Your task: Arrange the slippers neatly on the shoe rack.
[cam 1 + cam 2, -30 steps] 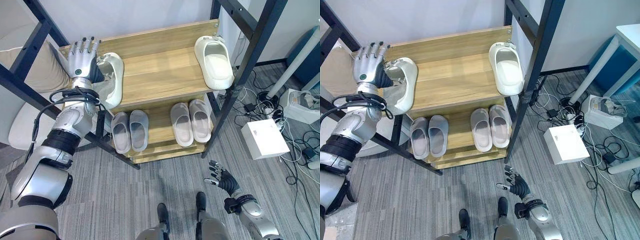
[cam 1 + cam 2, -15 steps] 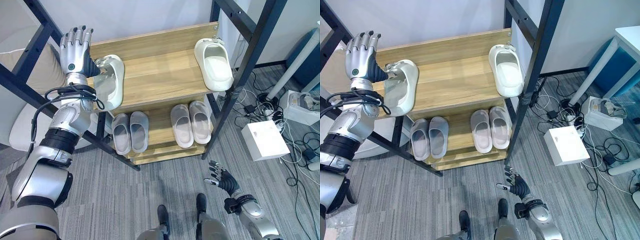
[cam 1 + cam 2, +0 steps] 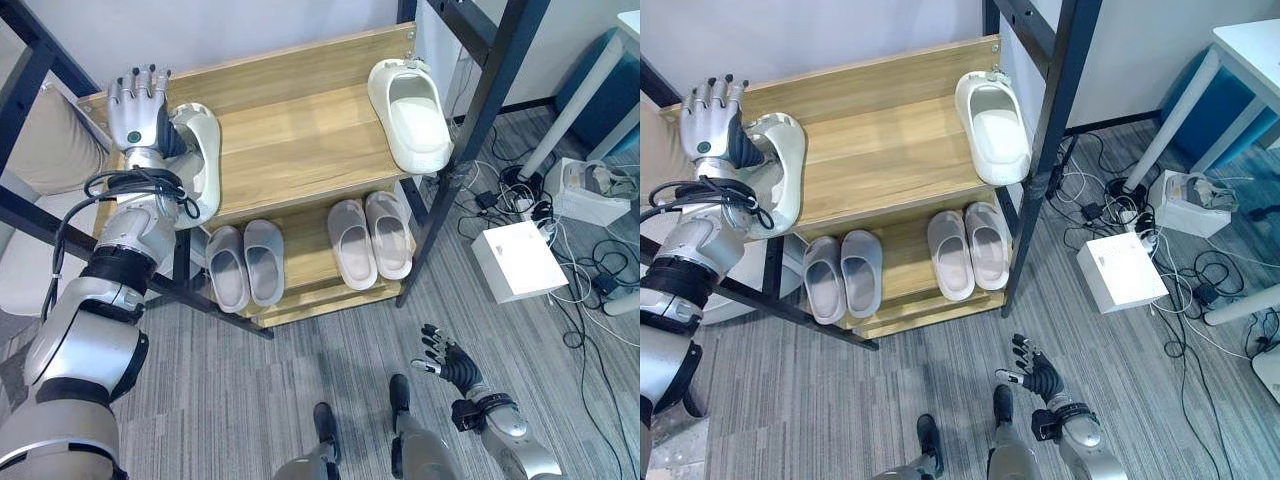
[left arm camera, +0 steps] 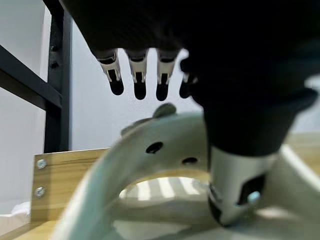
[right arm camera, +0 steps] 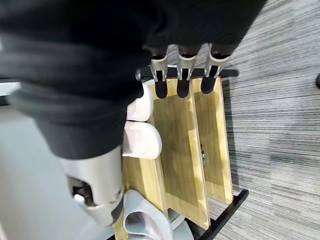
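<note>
Now my left hand (image 3: 137, 110) has straight fingers, thumb resting on white slipper (image 3: 200, 160) at shoe rack (image 3: 300, 130) left edge. Push sideways to the right, slipper stays on. Right hand (image 3: 452, 366) loose, empty.

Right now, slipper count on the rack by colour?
White slippers, top shelf: 2, one at the left end by the left hand, one at the right end.
Grey slippers, lower shelf: 4, a left pair and a right pair.
Total: 6.
</note>
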